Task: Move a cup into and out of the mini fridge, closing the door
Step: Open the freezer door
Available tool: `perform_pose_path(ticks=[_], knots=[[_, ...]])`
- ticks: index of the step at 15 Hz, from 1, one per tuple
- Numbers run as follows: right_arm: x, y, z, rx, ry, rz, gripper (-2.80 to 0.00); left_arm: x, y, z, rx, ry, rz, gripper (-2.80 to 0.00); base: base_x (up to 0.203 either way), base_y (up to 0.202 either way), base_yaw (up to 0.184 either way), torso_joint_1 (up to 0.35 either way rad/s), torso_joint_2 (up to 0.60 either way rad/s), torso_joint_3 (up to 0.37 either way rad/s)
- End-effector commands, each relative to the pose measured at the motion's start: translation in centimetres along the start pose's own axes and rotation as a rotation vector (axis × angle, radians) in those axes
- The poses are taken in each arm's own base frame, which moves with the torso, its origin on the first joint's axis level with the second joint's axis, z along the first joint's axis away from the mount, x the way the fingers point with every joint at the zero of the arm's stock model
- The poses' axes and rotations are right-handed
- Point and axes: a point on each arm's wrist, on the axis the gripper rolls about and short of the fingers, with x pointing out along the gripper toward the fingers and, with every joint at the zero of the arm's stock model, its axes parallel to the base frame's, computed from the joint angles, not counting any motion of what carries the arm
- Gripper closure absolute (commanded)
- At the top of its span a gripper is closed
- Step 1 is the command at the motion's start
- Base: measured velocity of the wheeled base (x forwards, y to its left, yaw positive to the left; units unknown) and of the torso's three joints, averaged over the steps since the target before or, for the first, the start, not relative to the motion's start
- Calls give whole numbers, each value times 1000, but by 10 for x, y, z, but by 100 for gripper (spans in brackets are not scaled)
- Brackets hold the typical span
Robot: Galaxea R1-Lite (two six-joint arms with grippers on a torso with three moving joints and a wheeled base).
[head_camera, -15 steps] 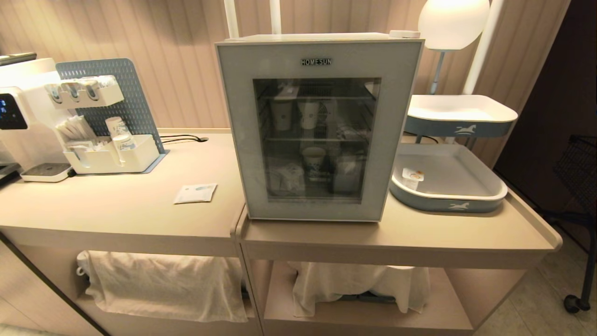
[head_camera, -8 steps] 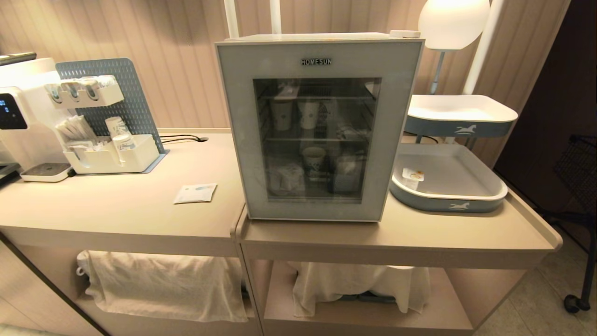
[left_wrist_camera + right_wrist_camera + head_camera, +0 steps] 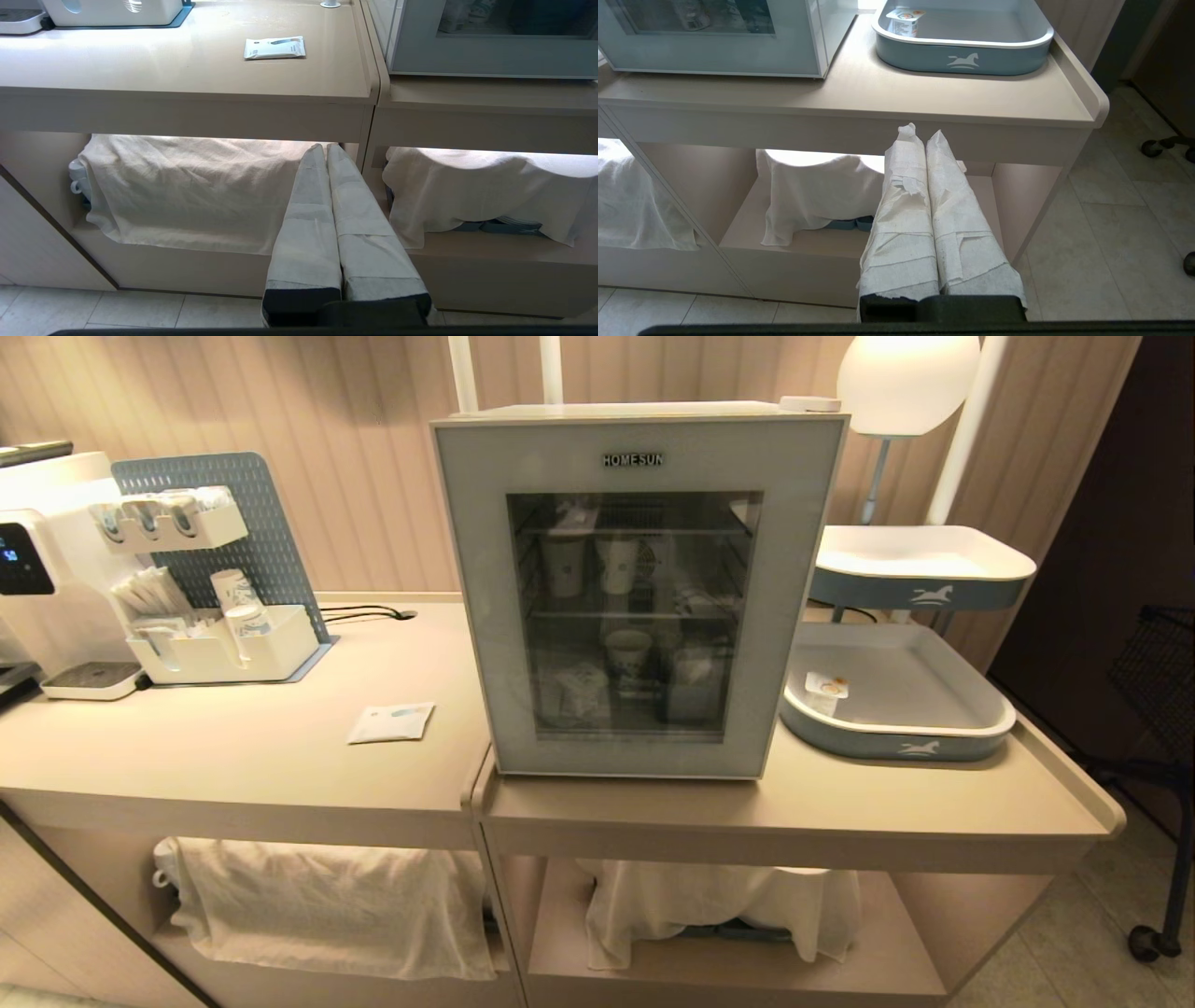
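The left gripper (image 3: 326, 148) is hanging low in front of the counter (image 3: 187, 70), its two wrapped fingers (image 3: 308, 224) pressed together and holding nothing. Beyond its tips a white cloth (image 3: 187, 191) is draping over the lower shelf, and above and ahead of it a flat packet (image 3: 274, 47) is lying on the counter. The fridge (image 3: 486, 56) is sitting up and off to that gripper's right.

The right gripper (image 3: 920, 131) is likewise sitting below the counter edge (fingers (image 3: 901, 224) taped in white, closed flat against each other) and gripping nothing. Above and ahead of it a grey-blue tray (image 3: 962, 58) is resting on the counter, and inside the tray, at its near-left part nearest the fridge, a small lidded tub (image 3: 906, 21) with an orange mark is standing upright. Whether this is the cup I cannot tell. The fridge is standing above and to this gripper's left, just beside the tray.

In the head view neither gripper is showing. The door (image 3: 485, 616) is sitting shut, and paper cups (image 3: 616, 565) are showing dimly through its glass on the wire shelves. A coffee machine (image 3: 37, 569) is standing far to the left.
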Motion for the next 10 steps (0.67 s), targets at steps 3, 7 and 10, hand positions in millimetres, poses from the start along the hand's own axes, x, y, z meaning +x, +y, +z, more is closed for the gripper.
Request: perform_pose_path(ticks=[3,7,10], knots=[[0,0,0,1,2,1,0,0,0,0,-5,-2,3,0,0,0,0,0,0,0],[0,0,0,27,-2,-5,0,0,0,0,17,-5,0,0,0,0,0,0,0,0],[0,0,-1,24,-1,-5,0,0,0,0,17,-5,0,0,0,0,0,0,0,0]])
